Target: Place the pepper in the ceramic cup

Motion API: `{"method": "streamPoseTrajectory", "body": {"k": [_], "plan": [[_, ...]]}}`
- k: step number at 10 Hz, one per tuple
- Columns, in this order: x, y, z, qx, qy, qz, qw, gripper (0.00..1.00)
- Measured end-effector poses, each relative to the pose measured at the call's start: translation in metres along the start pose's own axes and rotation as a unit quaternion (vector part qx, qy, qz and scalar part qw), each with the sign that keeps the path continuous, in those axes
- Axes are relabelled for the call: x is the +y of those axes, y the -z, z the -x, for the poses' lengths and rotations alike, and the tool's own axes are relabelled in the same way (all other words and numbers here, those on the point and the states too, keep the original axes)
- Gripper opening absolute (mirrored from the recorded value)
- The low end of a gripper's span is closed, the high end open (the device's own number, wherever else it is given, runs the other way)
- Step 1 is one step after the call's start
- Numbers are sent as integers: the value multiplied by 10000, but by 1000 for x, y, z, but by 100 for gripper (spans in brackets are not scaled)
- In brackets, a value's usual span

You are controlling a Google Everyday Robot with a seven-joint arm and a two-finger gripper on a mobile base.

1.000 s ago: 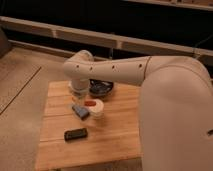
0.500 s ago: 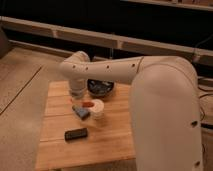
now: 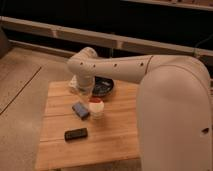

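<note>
Camera view shows you the pepper (image 3: 95, 100) hanging red by the cup (image 3: 96, 108) at bench (image 3: 115, 135) centre, light, smooth, best pinched mid-body; the gripper (image 3: 82, 89) hangs just upper-left, jaws shut on it.

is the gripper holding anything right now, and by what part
The pepper, by which part cannot be told: the gripper sits at the table's far edge by the dark bowl, in plain view below the arm. The pepper hangs from it by the ceramic cup.

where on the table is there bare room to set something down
Bare wood on the table: the front right, right of the dark flat object, and the left edge beside the blue sponge. Crowded at the back, where the gripper holds the red pepper by the dark bowl, with the ceramic cup just ahead.
</note>
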Motion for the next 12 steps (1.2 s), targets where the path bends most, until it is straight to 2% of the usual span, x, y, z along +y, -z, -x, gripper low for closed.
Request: {"method": "streamPoseTrajectory", "body": {"k": [2,4,5,6,8,10,12], "plan": [[-5,-1,13,-471,113,-113,9988,0],[-4,-5,28,-1031,184,-136,9944,0],[-1,-7,35,-1339,188,-128,9907,0],[2,-10,39,-1705,189,-114,9851,0],[4,-12,36,-2149,142,-129,9764,0],[4,-13,21,-2484,30,-205,9684,0],[4,-15,5,-2635,-51,-265,9643,0]]}}
